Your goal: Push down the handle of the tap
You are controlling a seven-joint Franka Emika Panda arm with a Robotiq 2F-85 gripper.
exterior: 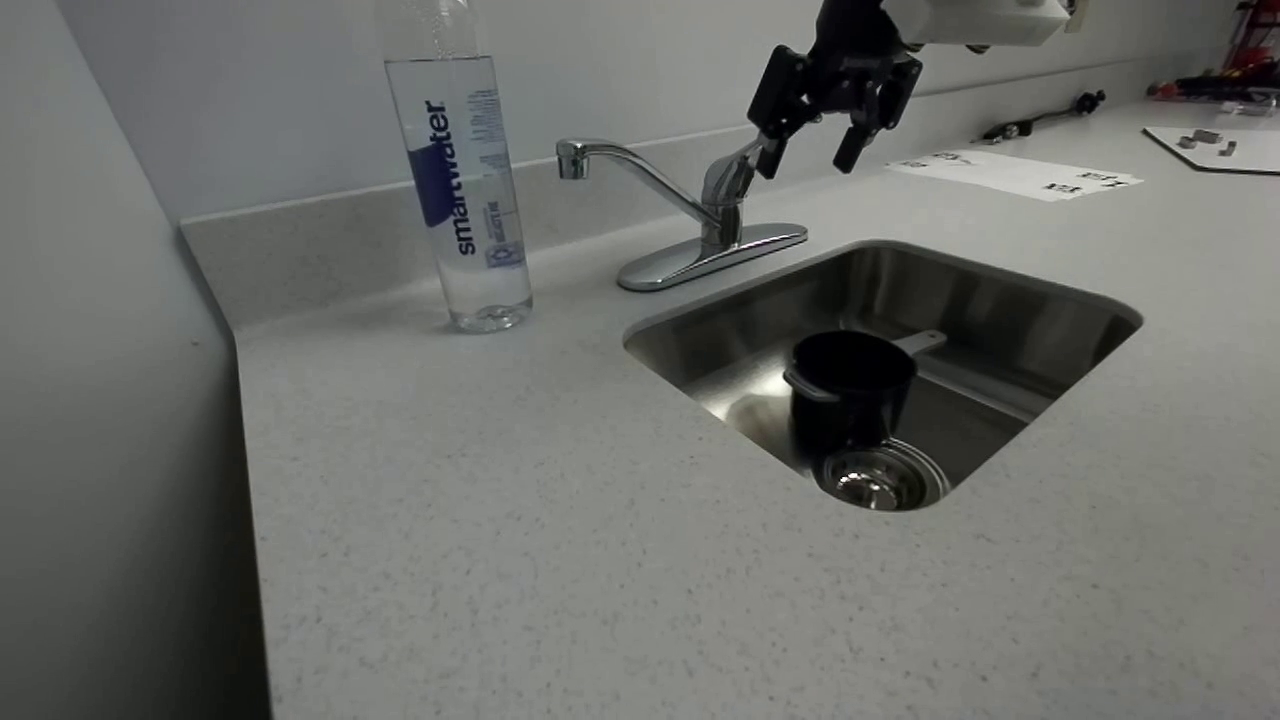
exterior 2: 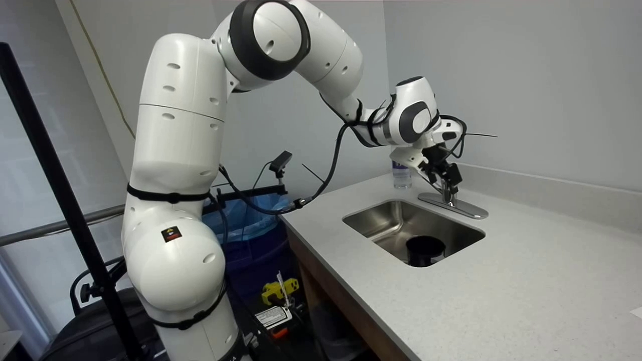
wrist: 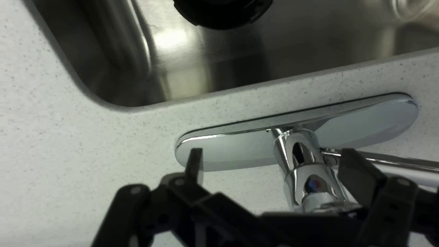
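The chrome tap (exterior: 722, 228) stands behind the sink on its flat oval base plate; its curved spout (exterior: 640, 165) points toward the bottle. Its handle (exterior: 738, 168) slants up beside my gripper (exterior: 810, 158). In the wrist view, the tap (wrist: 298, 147) and the handle (wrist: 317, 200) lie between the fingers of my gripper (wrist: 272, 151), closer to the right-hand finger; the handle's end is hidden by the gripper. The fingers are wide apart and hold nothing. I cannot tell if they touch the handle. In an exterior view, my gripper (exterior 2: 450, 184) covers most of the tap.
A clear water bottle (exterior: 470, 200) stands near the spout. A steel sink (exterior: 1000, 290) lies in front of the tap, with a dark pot (exterior: 850, 390) in it. The wall rises close behind. Paper sheets (exterior: 1015, 175) lie farther along the counter.
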